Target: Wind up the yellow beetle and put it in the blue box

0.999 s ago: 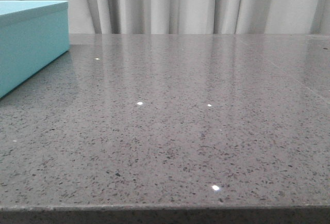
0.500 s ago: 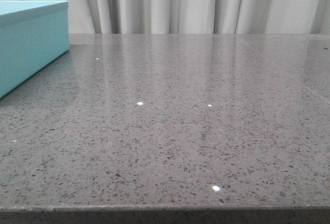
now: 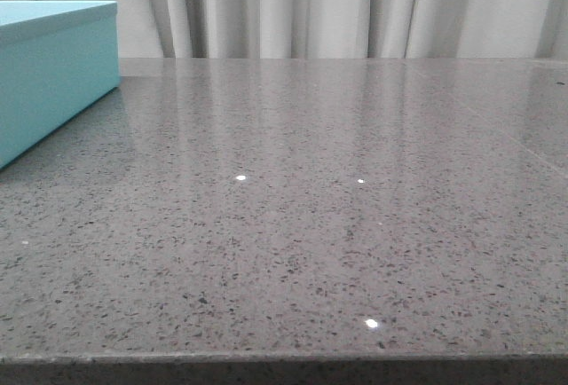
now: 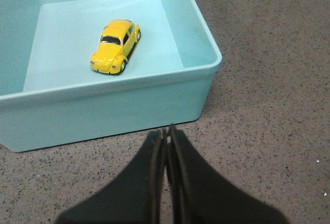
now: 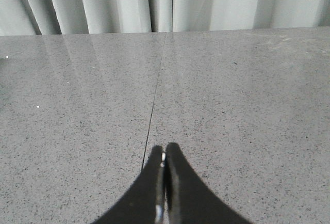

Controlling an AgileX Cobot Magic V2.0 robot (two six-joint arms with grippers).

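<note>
**Inspector:** Pale pleated curtains (image 3: 355,8) hang behind a polished grey speckled stone table (image 3: 311,225). At its left in the front view stands the large light turquoise-blue rectangular box (image 3: 53,74), of which only an outer wall and rim show there.

**Clerk:** And inside it?

**Inspector:** Only the left wrist view looks in. The box (image 4: 108,113) is open, and the small glossy yellow toy Beetle car (image 4: 115,46) sits upright on its floor, on its wheels, near one wall and touching none. The front view shows neither car nor arms.

**Clerk:** Grippers?

**Inspector:** Left gripper (image 4: 166,133) is outside the box, just beside its near wall, above the table; its black fingers are pressed together on nothing. Right gripper (image 5: 164,154) is over bare table where a thin seam (image 5: 154,95) runs; its fingers likewise meet, empty.

**Clerk:** Any difference from the earlier front frames?

**Inspector:** None seen. Box, table and glints sit as before.

**Clerk:** Writing, brands?

**Inspector:** No lettering legible on box or car.
</note>
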